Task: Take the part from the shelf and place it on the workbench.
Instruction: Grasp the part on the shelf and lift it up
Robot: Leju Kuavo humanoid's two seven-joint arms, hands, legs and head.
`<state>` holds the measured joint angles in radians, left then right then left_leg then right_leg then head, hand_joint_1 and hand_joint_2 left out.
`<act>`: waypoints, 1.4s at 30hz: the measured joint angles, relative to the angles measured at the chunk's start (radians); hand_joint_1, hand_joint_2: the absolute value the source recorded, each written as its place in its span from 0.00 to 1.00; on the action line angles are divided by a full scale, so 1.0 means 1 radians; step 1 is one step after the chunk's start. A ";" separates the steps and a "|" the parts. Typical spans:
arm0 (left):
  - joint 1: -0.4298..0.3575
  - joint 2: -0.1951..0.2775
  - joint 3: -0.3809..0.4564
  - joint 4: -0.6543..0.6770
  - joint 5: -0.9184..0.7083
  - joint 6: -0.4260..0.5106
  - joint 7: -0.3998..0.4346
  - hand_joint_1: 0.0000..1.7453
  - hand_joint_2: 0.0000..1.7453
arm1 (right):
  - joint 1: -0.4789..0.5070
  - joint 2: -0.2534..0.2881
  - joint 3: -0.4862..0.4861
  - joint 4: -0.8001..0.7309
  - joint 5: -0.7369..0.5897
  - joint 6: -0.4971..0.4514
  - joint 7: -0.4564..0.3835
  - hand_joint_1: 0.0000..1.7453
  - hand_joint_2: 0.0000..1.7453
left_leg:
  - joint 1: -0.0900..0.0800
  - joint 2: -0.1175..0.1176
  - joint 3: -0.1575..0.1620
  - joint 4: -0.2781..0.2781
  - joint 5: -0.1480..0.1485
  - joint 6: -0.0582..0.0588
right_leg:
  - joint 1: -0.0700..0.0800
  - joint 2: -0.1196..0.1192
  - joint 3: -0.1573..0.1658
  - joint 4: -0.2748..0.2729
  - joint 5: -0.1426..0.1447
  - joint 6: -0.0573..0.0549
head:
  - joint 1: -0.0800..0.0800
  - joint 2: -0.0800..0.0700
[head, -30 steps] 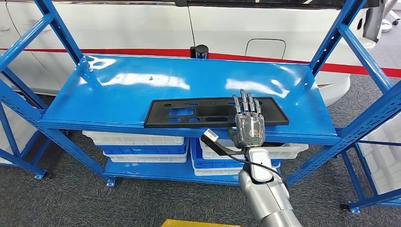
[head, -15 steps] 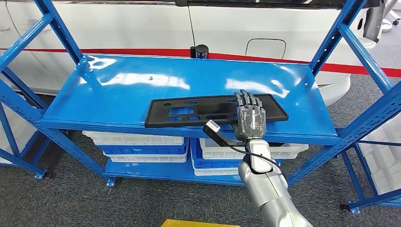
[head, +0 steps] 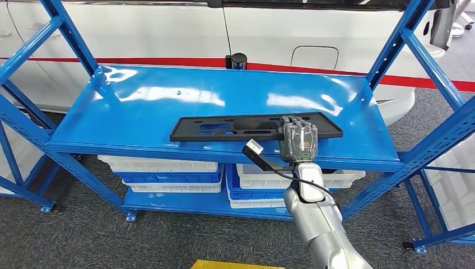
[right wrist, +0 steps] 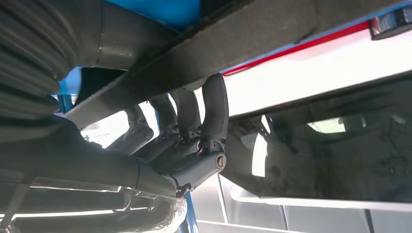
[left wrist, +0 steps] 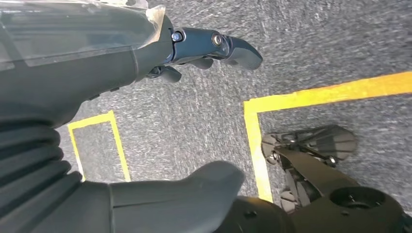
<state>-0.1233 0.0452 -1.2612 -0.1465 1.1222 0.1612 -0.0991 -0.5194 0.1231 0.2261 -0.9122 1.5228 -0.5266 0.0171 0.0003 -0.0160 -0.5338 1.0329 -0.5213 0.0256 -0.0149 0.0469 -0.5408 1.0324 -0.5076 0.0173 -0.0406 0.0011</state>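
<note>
One long flat black plastic panel with cut-out slots [head: 246,127] lies near the front edge of the glossy blue steel shelf [head: 168,106]. Right hand [head: 298,140] has fingers curled over the panel's right portion, thumb beneath: gripping it, I judge. Panel looks light and stiff, but an off-centre hold may let the long end sag. Left hand [left wrist: 145,73] hangs open over grey carpet with yellow floor tape [left wrist: 311,97]. White car body [head: 168,33] stands behind the rack

A long black part [head: 224,128] lies near the front edge of the blue shelf [head: 140,112].
</note>
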 joint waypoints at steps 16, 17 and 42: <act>0.000 -0.006 -0.004 0.000 0.024 0.048 0.026 0.00 1.00 | 0.086 0.000 0.005 -0.172 0.008 0.024 -0.012 1.00 1.00 | 0.000 -0.003 0.000 0.000 0.000 0.000 | 0.000 -0.002 0.000 0.000 0.000 0.000 | 0.000 0.000; 0.000 -0.005 -0.004 0.000 0.025 0.047 0.024 0.00 1.00 | 0.111 -0.004 0.008 -0.224 0.008 0.034 -0.016 1.00 1.00 | 0.000 -0.004 -0.001 0.000 0.000 0.000 | 0.000 -0.003 0.000 0.000 0.000 0.000 | 0.000 0.000; 0.001 -0.002 0.002 0.001 0.089 0.066 0.003 0.00 1.00 | 0.344 -0.200 0.094 -0.854 -0.087 -0.049 -0.110 1.00 1.00 | -0.006 -0.003 -0.002 -0.001 0.001 0.015 | -0.008 -0.002 0.000 -0.012 0.008 0.014 | -0.001 0.000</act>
<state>-0.1223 0.0427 -1.2590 -0.1451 1.2115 0.2269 -0.0961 -0.1752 -0.0766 0.3204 -1.7659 1.4359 -0.5759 -0.0928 -0.0062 -0.0186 -0.5362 1.0323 -0.5200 0.0407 -0.0226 0.0446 -0.5404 1.0200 -0.4997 0.0310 -0.0419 0.0011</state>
